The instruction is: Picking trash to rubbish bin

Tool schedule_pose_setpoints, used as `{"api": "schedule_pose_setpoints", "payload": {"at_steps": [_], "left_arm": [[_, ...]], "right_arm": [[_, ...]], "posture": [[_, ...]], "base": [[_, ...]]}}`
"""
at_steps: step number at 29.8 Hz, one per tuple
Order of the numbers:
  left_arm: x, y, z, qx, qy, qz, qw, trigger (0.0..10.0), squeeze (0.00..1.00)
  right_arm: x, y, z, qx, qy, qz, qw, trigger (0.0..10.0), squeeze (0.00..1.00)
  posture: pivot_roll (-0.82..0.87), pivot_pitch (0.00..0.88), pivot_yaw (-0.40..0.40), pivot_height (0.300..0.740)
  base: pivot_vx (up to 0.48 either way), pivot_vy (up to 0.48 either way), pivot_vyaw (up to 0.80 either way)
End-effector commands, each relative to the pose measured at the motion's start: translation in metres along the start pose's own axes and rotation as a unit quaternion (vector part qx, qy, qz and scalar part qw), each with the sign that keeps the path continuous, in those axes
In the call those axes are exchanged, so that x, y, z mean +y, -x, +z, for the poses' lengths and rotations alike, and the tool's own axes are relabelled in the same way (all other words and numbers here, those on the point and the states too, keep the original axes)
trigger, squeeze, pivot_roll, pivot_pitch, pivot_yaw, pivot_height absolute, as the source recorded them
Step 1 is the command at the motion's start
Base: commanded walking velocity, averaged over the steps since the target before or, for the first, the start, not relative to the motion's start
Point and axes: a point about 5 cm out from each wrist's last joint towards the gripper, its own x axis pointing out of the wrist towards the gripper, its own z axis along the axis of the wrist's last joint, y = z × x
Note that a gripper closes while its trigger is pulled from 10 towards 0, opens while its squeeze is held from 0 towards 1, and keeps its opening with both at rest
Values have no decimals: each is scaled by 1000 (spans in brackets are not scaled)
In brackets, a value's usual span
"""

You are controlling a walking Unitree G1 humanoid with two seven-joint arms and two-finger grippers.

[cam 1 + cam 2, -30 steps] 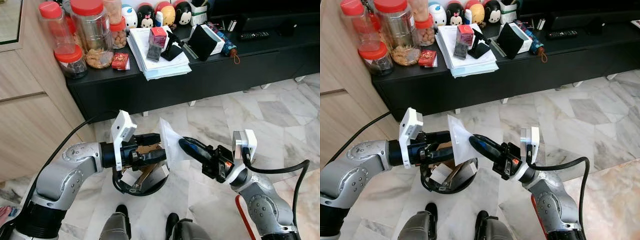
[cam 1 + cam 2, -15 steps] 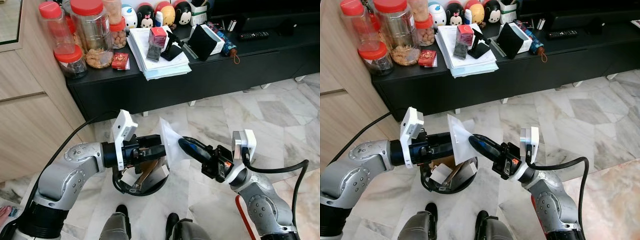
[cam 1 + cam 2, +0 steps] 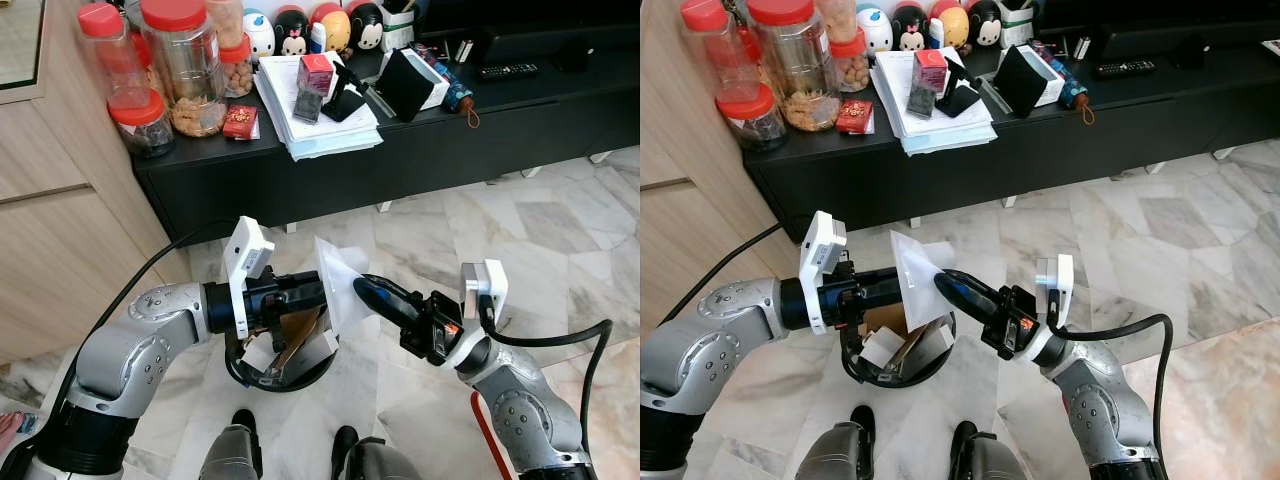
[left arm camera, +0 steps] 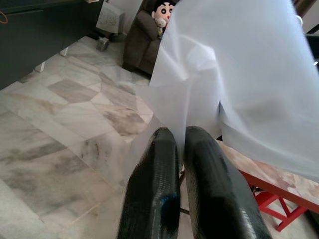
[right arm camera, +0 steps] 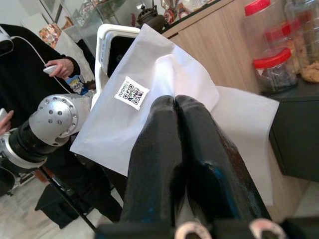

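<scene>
left gripper (image 3: 318, 293): fingers clamped on white bag (image 3: 338, 278), pushed a bit further in
right gripper (image 3: 362, 288): pinching bag too
bin (image 3: 285, 378): right underneath, drop probably close

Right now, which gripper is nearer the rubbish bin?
Left. The left gripper hangs directly above the rubbish bin; the right gripper sits off beside it, both pinching the white bag.

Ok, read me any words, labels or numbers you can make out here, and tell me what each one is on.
Nothing reads clearly.
White bag: a QR code sticker with a line of print beside it, too small to read.
Red box on the paper stack: print too small.
Red packet by the jars: gold marks, blurred.
</scene>
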Motion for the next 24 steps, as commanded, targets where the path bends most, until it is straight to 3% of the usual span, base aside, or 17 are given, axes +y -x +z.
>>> {"api": "schedule_pose_setpoints", "payload": {"at_steps": [1, 17, 18, 19, 20, 21, 24], "left_arm": [[-4, -2, 6, -9, -3, -14, 1000, 0, 0], [-6, -3, 7, -15, 5, -28, 999, 0, 0], [-7, -4, 7, -16, 4, -29, 999, 0, 0], [-7, -4, 7, -15, 3, -29, 999, 0, 0], [-7, -4, 7, -16, 2, -28, 999, 2667, 0], [-5, -5, 7, -18, -2, -19, 1000, 10000, 0], [-4, -5, 7, -18, -2, -18, 1000, 10000, 0]], "right_arm": [[0, 2, -4, 9, -2, -8, 1000, 10000, 0], [-6, -1, -12, 17, 6, -36, 999, 10000, 0], [-10, -1, -12, 14, 5, -51, 999, 10000, 1000], [-11, -2, -12, 11, 3, -55, 998, 10000, 1000], [-12, -2, -12, 10, 4, -59, 998, 10000, 1000], [-12, -2, -12, 11, 6, -59, 998, 10000, 1000], [-14, -4, -12, 11, 9, -70, 997, 10000, 1000]], "posture": [[205, 257, -85, 740], [209, 231, -76, 740], [209, 231, -76, 740], [209, 231, -76, 740], [210, 227, -76, 740], [210, 227, -76, 740], [211, 227, -77, 740]], "base": [[0, 0, 0], [0, 0, 0], [0, 0, 0], [0, 0, 0], [0, 0, 0], [0, 0, 0], [0, 0, 0]]}}
